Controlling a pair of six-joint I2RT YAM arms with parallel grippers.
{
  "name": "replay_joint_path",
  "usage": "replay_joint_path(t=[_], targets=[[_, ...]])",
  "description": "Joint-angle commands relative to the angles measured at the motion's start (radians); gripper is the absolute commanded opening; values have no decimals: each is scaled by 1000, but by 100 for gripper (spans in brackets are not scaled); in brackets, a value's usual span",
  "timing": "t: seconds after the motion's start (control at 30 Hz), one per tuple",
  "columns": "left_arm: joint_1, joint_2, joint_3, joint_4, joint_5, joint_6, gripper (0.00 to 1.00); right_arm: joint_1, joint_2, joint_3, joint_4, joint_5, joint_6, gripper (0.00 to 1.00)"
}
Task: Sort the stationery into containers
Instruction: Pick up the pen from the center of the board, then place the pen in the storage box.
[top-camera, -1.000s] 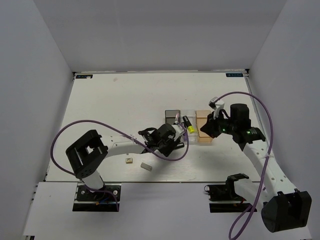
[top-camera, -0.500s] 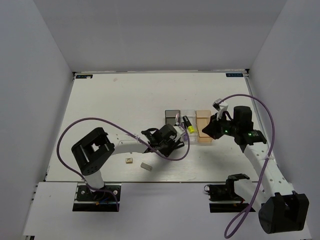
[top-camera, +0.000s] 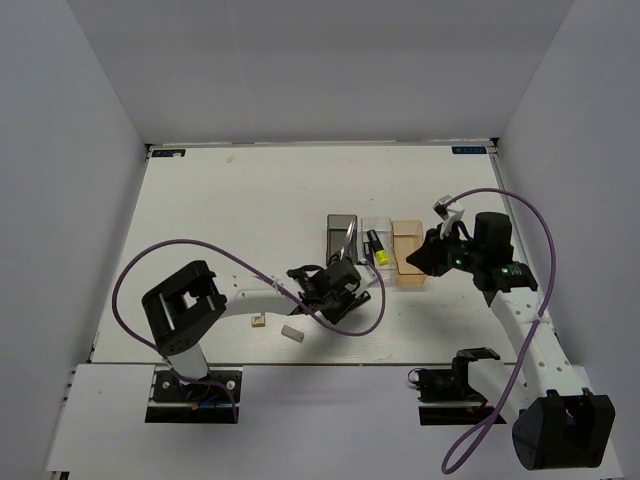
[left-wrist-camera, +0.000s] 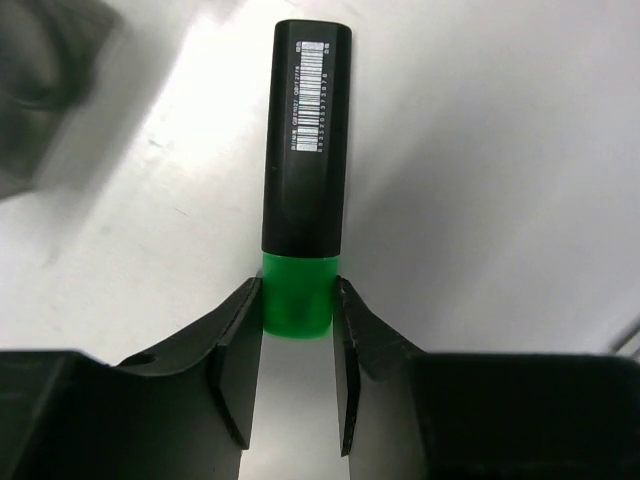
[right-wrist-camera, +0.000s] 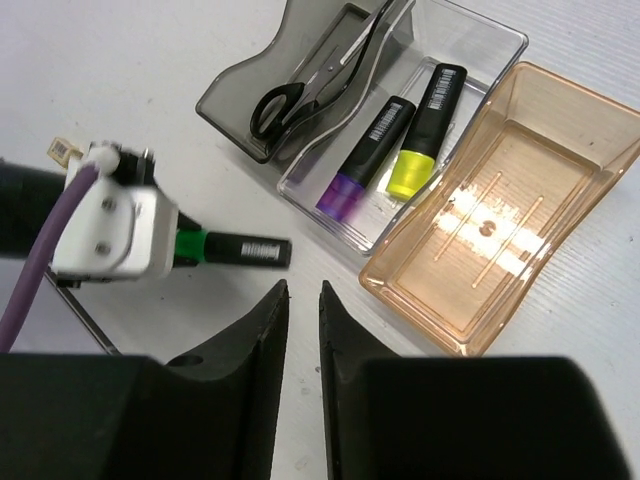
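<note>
A green-ended highlighter (left-wrist-camera: 305, 140) lies on the white table, and my left gripper (left-wrist-camera: 297, 310) is shut on its green end. In the right wrist view the same highlighter (right-wrist-camera: 235, 248) lies in front of the bins. My right gripper (right-wrist-camera: 303, 290) hovers above the table near it, slightly open with nothing between its fingers. The scissors (right-wrist-camera: 310, 85) rest in the dark grey bin (right-wrist-camera: 225, 110). The purple highlighter (right-wrist-camera: 365, 160) and the yellow one (right-wrist-camera: 425, 130) lie in the clear bin (right-wrist-camera: 495, 60). The tan-orange bin (right-wrist-camera: 520, 200) holds nothing.
A beige eraser (top-camera: 258, 321) and a grey eraser (top-camera: 292, 333) lie near the table's front edge, left of the left gripper (top-camera: 345, 283). A purple cable loops around each arm. The three bins stand side by side at mid-table.
My left gripper has drawn back toward the front edge and closed onto the highlighter's green end. My right gripper has stayed almost in place and opened a little.
</note>
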Motion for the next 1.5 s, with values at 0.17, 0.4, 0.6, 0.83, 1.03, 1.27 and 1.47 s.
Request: replay_joint_path(t=[0.17, 0.4, 0.6, 0.83, 1.03, 1.27, 1.47], targets=[[-73, -182, 51, -159, 40, 52, 8, -23, -23, -20, 49, -35, 18, 22], [22, -276, 141, -133, -17, -70, 0, -30, -29, -23, 60, -18, 25, 23], [92, -114, 360, -155, -12, -158, 0, -39, -61, -31, 69, 83, 44, 32], [135, 147, 666, -248, -32, -310, 0, -53, -93, -29, 61, 195, 56, 45], [137, 258, 753, -288, -75, -431, 3, -65, -99, -28, 60, 241, 67, 48], [146, 293, 744, -287, -63, -472, 42, -74, -102, -32, 61, 237, 68, 54], [149, 305, 757, -291, -29, -494, 58, -82, -101, -33, 61, 232, 67, 57]])
